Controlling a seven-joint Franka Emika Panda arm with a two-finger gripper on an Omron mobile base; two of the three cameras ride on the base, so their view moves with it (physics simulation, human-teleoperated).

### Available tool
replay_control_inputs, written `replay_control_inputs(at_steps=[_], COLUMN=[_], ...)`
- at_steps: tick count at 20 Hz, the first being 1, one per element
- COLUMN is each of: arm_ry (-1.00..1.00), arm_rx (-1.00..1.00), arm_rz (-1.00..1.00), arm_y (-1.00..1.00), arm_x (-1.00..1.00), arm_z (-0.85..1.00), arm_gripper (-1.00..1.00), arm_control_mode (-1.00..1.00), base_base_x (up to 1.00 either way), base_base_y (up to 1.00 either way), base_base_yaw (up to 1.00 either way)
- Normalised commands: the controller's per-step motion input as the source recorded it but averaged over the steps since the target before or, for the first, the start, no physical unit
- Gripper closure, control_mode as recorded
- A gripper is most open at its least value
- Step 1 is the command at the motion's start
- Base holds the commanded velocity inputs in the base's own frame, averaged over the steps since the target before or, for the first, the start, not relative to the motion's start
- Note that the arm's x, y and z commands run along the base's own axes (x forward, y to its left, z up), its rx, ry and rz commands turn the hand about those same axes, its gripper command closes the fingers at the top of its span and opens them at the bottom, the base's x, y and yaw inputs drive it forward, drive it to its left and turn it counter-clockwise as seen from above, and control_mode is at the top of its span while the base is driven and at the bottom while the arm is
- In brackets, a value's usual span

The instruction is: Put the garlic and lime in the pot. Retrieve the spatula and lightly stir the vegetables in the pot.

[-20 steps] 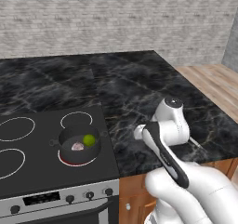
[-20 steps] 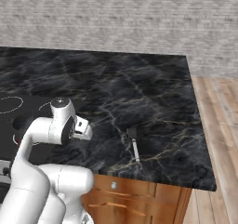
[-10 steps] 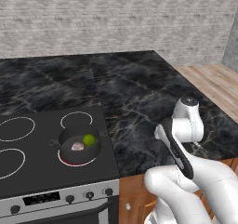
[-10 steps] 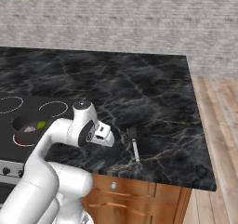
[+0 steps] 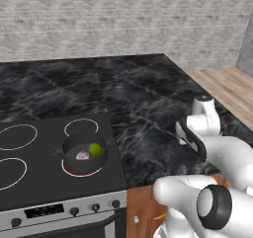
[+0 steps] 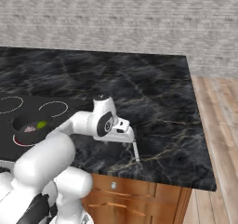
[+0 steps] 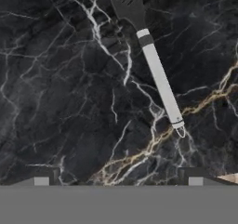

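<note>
The dark grey pot (image 5: 83, 154) stands on the front right burner, with the lime (image 5: 95, 147) and the garlic (image 5: 82, 156) inside it. In the right base view the pot (image 6: 29, 126) is at the far left. The spatula (image 6: 135, 151) lies on the black marble counter near its front edge. In the hand view its grey handle (image 7: 160, 82) runs diagonally and its dark slotted head points to the top. My gripper (image 6: 126, 139) hovers well above the counter, to the left of the spatula's handle. It is open (image 7: 118, 181), its tips wide apart, and holds nothing.
The stovetop (image 5: 29, 153) with white burner rings takes up the left side. The marble counter (image 6: 158, 93) ends at a front edge just beyond the spatula and at a right edge over the wooden floor (image 6: 223, 125). A brick wall (image 5: 148, 24) backs the counter.
The arm has swung to the right, away from the stove and across the counter, so the hand now hangs near the spatula. The jaws stayed open; pot, lime and garlic have not moved.
</note>
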Motion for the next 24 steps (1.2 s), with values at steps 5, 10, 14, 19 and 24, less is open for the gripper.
replay_control_inputs(at_steps=[5,10,14,19,24], arm_ry=[0.22,0.04,0.0,0.08,0.06], arm_rx=[0.06,0.04,0.04,0.02,0.0], arm_rz=[0.08,0.06,0.07,0.09,0.14], arm_y=[-0.8,-0.18,-0.02,-0.1,-0.1], arm_x=[0.36,0.27,0.21,0.15,0.0], arm_z=[-0.17,-0.31,-0.03,-0.24,-0.23], arm_gripper=[-1.0,-1.0,-1.0,-1.0,-1.0], arm_control_mode=[-1.0,-1.0,-1.0,-1.0,-1.0], base_base_x=[0.0,0.0,0.0,0.0,0.0], base_base_y=[0.0,0.0,0.0,0.0,0.0], base_base_yaw=[0.0,0.0,0.0,0.0,0.0])
